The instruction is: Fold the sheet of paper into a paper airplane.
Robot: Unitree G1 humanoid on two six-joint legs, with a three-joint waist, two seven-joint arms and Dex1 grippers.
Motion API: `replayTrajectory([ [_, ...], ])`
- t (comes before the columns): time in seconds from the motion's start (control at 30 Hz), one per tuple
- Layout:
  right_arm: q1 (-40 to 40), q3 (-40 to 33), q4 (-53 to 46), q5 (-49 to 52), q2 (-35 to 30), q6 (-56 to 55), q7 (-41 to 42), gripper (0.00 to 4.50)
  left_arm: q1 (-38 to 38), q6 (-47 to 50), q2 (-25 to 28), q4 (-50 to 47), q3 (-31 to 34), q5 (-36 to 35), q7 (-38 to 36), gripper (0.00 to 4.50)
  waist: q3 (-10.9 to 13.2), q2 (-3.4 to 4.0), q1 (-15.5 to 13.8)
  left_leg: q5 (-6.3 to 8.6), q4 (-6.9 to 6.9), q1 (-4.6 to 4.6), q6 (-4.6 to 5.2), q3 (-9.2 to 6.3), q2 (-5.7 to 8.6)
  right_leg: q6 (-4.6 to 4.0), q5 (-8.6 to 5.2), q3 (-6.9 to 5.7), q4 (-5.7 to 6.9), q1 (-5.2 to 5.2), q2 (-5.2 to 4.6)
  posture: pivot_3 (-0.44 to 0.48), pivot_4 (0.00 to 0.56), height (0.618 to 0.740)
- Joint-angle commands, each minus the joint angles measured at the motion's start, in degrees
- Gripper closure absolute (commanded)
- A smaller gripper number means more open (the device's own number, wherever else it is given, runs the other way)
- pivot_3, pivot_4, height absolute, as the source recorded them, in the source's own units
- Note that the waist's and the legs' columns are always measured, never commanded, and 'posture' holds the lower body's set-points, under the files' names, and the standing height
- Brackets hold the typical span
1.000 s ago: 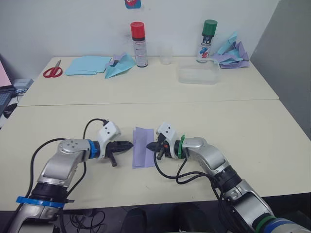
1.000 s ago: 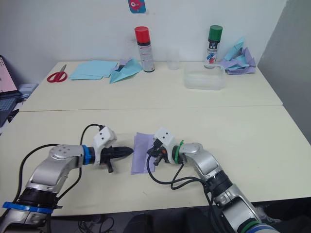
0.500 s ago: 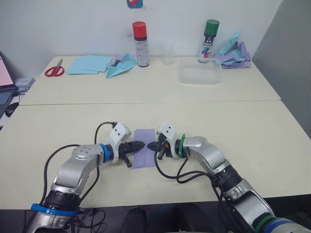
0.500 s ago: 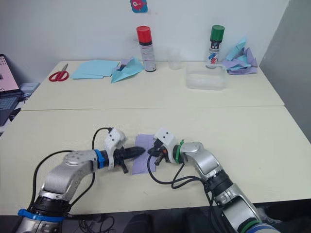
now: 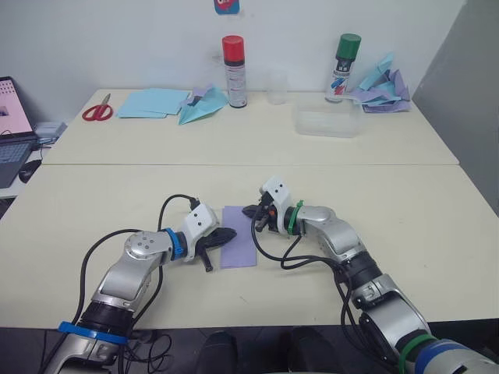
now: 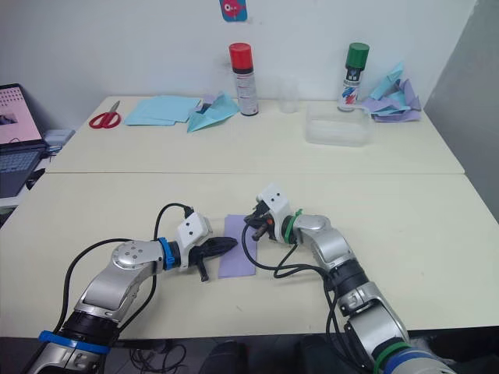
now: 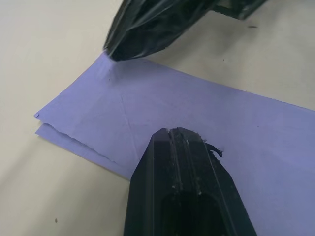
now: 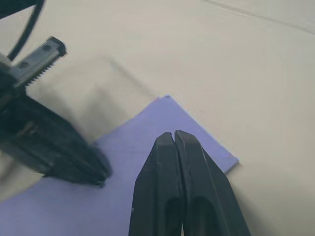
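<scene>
**Both grippers now on the folded paper**

The sheet of paper (image 5: 238, 246) is seen flat on the near table (image 5: 405, 202), already folded in half to a narrow strip; in the left wrist view two layers are visible at one long edge, with faint creases on top. It is taken as the landmark here.

The left gripper (image 5: 226, 234) is closed, holding nothing, and its tip is pressed on the left edge of the paper. A second ago it was lying apart from that edge, so it has been moved in. The right gripper (image 5: 249, 211) is closed as well, empty, and is now placed at the far right corner of the paper, where before it was held lower along the right edge.

It is judged that the first fold is being flattened or pinned, and that a corner fold is prepared next. Most of the task remains to be done.

Far behind the paper, a red can (image 5: 233, 60) and blue sheets (image 5: 153, 102) are standing untouched.
</scene>
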State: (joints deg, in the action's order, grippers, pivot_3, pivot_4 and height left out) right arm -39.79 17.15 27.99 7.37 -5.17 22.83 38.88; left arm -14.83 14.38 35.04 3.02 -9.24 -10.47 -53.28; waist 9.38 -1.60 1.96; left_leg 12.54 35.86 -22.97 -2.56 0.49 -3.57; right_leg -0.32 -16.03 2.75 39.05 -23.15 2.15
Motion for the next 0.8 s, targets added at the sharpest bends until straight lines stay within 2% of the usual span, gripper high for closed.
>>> replayTrajectory([
  [0.03, -1.9, 0.7, 6.2, -4.0, -0.3, -4.4, -1.5, 4.47, 1.6, 0.8, 0.3, 4.0, -2.9, 3.2, -0.6, 4.50, -0.1, 0.08, 0.0, 0.00, -0.01, 0.01, 0.00, 0.03, -0.01, 0.00, 0.00, 0.02, 0.00, 0.00, 0.00, 0.000, 0.150, 0.740],
  [0.2, -5.1, -1.9, 15.7, -6.4, 0.9, -9.6, -8.1, 4.47, 1.3, 0.0, 0.3, 5.0, -3.1, 3.7, -0.3, 4.50, -0.4, 0.23, 0.0, 0.00, 0.02, 0.14, 0.00, 0.01, -0.01, -0.07, 0.09, -0.01, 0.04, 0.09, 0.01, 0.000, 0.150, 0.740],
  [0.33, -5.5, -4.6, 16.0, -4.9, 0.8, -12.8, -8.1, 4.47, 1.7, 0.1, 0.5, 4.7, -3.2, 3.6, -0.3, 4.50, -0.4, 0.27, 0.0, 0.00, 0.02, 0.15, 0.01, 0.05, -0.01, -0.08, 0.09, -0.02, 0.04, 0.12, 0.02, 0.000, 0.150, 0.740],
  [0.53, -0.7, -7.6, 4.4, 3.1, 2.5, -14.0, 2.9, 4.47, 2.0, 0.3, 0.6, 4.3, -3.3, 3.6, -0.7, 4.50, -0.4, 0.33, -0.1, 0.00, 0.00, 0.05, 0.01, 0.09, -0.04, -0.08, 0.07, 0.03, 0.00, 0.06, 0.01, 0.000, 0.150, 0.740],
  [0.8, 4.7, -1.0, -0.5, -2.6, -0.4, -10.8, 6.6, 4.47, 1.1, -0.5, 0.4, 5.4, -3.6, 4.3, -1.2, 4.50, -0.4, 0.38, -0.1, 0.00, 0.00, 0.07, 0.00, 0.06, -0.01, -0.10, 0.07, -0.02, 0.03, 0.03, 0.06, 0.000, 0.150, 0.740],
])
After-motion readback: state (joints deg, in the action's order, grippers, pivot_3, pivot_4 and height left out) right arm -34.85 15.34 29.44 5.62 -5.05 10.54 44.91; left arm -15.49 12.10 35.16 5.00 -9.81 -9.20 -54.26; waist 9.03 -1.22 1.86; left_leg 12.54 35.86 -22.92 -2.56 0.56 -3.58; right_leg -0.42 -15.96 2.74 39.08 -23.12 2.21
